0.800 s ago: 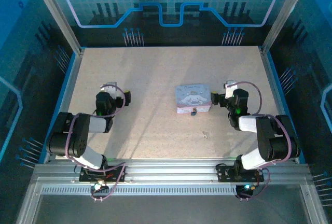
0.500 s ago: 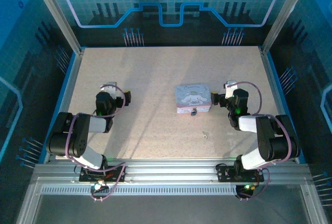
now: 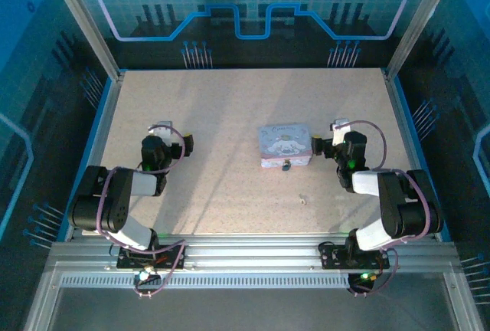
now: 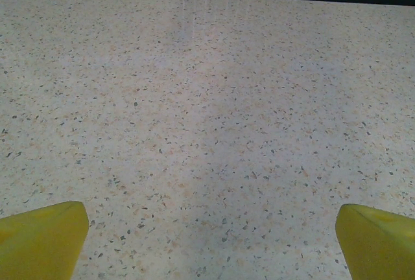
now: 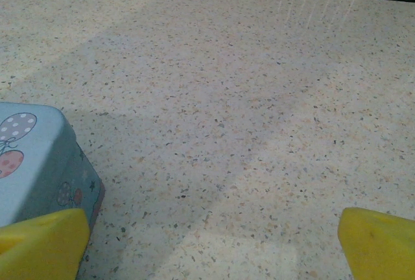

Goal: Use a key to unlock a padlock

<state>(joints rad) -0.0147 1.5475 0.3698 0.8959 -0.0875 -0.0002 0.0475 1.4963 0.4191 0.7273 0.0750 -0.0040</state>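
One padlock (image 3: 285, 166) at tin (image 3: 285, 144) edge, key (image 3: 303, 200) apart

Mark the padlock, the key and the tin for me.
padlock (image 3: 285, 165): top external view, dark body.
key (image 3: 303, 200): top external view, pale middle.
tin (image 3: 285, 144): top external view, lid centre.

We see the left arm (image 3: 115, 193) and the right arm (image 3: 398, 208) folded back on themselves, wrists held low. The left end effector (image 3: 186, 144) has its yellow fingertips (image 4: 45, 238) spread wide apart, and the right end effector (image 3: 315, 145) has its own fingertips (image 5: 376, 241) parted just as wide
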